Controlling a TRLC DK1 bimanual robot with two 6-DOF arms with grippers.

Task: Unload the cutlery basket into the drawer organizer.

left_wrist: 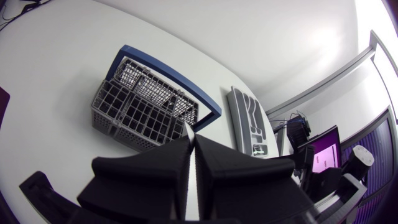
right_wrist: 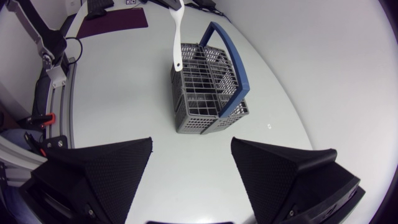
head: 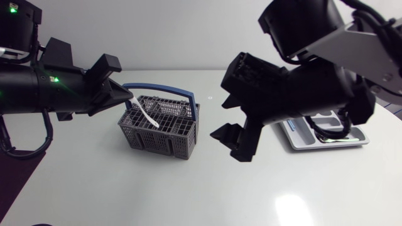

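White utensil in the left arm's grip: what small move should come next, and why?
Probably lift it a little higher. The left gripper is shut on the white utensil, whose lower end hangs just at the basket's rim; the organizer is some way off.

The bench (head: 188, 188) is a smooth, glossy white top, with a soft glare spot near its front. A grey slotted cutlery basket (head: 160, 129) with a blue hoop handle stands upright on it, left of the middle. Well apart to the right, a grey drawer organizer (head: 301, 139) lies flat near the bench's curved edge, partly hidden in the head view
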